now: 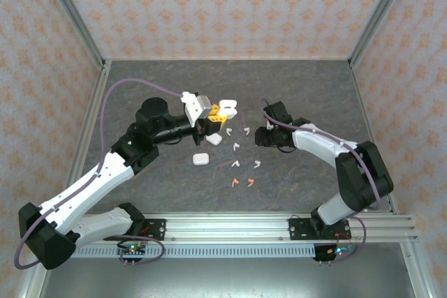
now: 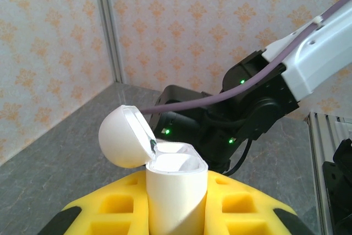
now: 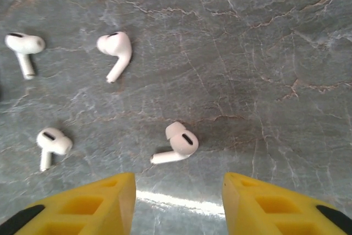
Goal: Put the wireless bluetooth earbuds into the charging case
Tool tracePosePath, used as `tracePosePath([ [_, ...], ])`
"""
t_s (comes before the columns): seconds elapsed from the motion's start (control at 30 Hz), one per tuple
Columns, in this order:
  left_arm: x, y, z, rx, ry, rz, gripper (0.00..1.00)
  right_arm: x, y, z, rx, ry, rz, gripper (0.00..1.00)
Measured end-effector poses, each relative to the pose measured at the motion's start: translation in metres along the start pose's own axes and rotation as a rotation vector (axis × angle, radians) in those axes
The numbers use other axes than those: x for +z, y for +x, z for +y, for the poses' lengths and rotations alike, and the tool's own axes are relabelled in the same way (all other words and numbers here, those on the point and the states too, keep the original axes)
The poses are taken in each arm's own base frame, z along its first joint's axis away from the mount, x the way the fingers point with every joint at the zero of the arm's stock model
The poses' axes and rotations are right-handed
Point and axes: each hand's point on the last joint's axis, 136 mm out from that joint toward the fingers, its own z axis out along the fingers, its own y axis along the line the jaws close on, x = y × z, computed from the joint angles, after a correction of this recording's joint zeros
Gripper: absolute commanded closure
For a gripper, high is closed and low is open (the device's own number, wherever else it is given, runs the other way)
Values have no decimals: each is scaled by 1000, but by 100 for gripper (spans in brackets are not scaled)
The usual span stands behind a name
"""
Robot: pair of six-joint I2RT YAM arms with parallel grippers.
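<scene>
A white earbud [image 3: 179, 142] is lying on its side on the grey worktop [image 3: 264, 53], just ahead of the right claw [image 3: 179, 188]. That claw's yellow fingers [image 3: 99, 202] are standing wide apart, carrying nothing. Three more white buds [image 3: 115, 50] are lying farther off, well apart. The left claw [image 1: 214, 112] is gripping an open charging case [image 2: 176, 191] upright, its lid [image 2: 124, 136] flipped back. To do this well, the right claw should probably be descending straight and pinching across the stem, disturbing no neighbours.
</scene>
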Motion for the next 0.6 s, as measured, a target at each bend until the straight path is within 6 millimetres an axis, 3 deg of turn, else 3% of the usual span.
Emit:
tracePosePath([
  [0.23,0,3,1,-4,-8,8,100,25,3,-4,9,28,44,61],
  [0.6,0,8,3,-10,-20,16,100,37,0,-3,26,25,38,67],
])
